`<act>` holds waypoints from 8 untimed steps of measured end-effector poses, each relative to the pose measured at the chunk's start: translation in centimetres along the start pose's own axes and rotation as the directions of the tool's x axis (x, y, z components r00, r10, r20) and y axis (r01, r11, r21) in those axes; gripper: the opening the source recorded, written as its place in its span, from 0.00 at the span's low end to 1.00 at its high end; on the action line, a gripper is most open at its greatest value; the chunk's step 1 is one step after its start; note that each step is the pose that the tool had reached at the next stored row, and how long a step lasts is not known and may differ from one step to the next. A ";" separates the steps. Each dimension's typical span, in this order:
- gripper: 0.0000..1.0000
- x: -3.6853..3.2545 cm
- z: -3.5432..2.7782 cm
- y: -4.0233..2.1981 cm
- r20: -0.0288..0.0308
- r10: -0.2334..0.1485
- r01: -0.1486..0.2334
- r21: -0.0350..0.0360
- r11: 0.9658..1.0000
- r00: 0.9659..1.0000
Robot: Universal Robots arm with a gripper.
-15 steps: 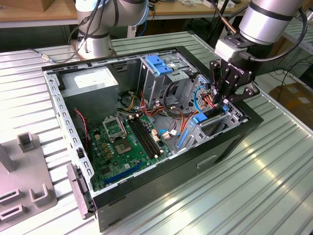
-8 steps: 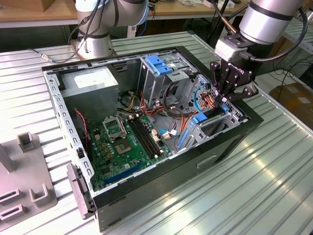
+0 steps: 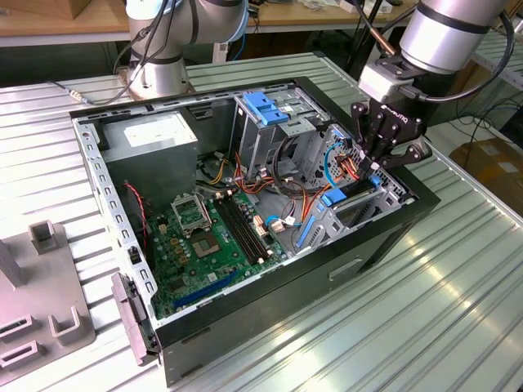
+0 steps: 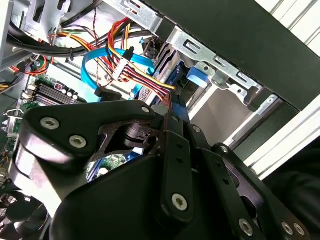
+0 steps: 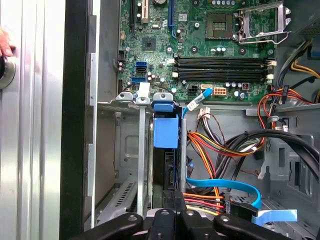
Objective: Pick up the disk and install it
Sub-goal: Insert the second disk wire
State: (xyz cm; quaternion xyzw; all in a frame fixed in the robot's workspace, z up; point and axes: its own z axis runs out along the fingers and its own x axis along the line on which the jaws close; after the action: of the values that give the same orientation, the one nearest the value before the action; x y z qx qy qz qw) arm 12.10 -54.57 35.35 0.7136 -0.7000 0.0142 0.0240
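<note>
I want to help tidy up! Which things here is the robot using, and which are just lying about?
In the job: the disk, the pincer at it, the metal bay around it.
Just there: power supply, motherboard, blue latch piece, grey stand.

Table (image 3: pixel 458 278): ribbed bare metal, bright sheen. Computer case (image 3: pixel 270 327): matt black painted outer wall; inner frame dull grey sheet metal. Circuit board (image 3: pixel 204 245): green, semi-gloss. Gripper (image 3: pixel 377 167): matt black, with bright screw heads in the second wrist view. Disk (image 5: pixel 165 131): glossy blue plastic tab. Arm (image 3: pixel 449 33): smooth silver casing, satin finish.
</note>
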 end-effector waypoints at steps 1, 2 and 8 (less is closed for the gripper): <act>0.11 0.00 -0.01 0.00 0.000 0.000 0.000 0.000 1.000 1.000; 0.11 0.00 -0.02 0.00 0.000 0.000 0.000 0.000 1.000 1.000; 0.11 0.10 -1.85 0.01 0.002 -0.001 0.001 -0.015 1.000 1.000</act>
State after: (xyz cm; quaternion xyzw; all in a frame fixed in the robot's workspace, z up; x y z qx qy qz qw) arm 12.11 -54.57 37.20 0.7138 -0.6998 0.0084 0.0287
